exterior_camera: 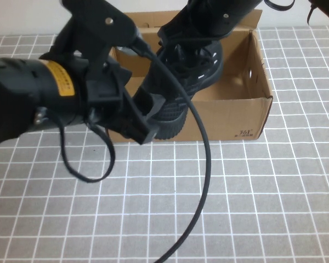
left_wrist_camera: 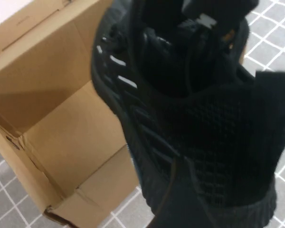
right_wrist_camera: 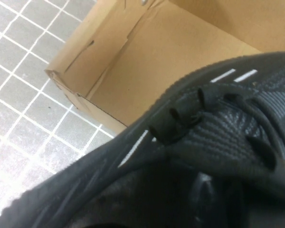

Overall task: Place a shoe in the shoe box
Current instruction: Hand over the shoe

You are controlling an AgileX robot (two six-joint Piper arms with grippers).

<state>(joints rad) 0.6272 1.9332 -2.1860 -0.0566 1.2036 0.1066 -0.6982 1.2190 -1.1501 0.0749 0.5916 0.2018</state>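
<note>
**Shoe tilted over the near-left rim of the open box**

Largest first: I see the grey tiled table (exterior_camera: 252, 208) lying open across the whole near half and along the right, crossed only by a black cable (exterior_camera: 203, 181) that loops from the left arm toward the near edge.

The shoe box (exterior_camera: 252, 90) stands at the far middle of the table, open at the top, its front wall carrying small dark print (exterior_camera: 244, 132) near the right corner. In the left wrist view its brown floor (left_wrist_camera: 76, 142) is bare on the side away from the shoe; in the high view the right half of the interior is likewise unoccupied.

The shoe (exterior_camera: 186, 82) is tilted, toe in the air above the box toward the far side, heel raised over the near-left rim and overhanging it. White dashes (right_wrist_camera: 237, 75) mark its side, with the laces (right_wrist_camera: 218, 102) just beside them.

My left gripper (exterior_camera: 145, 118) sits at the heel, at the box's near-left corner; I cannot tell how far its fingers are apart, nor whether they hold the heel. My right gripper (exterior_camera: 205, 33) comes down from the far side onto the shoe's upper; its fingers are hidden, so I cannot tell their state either.
</note>
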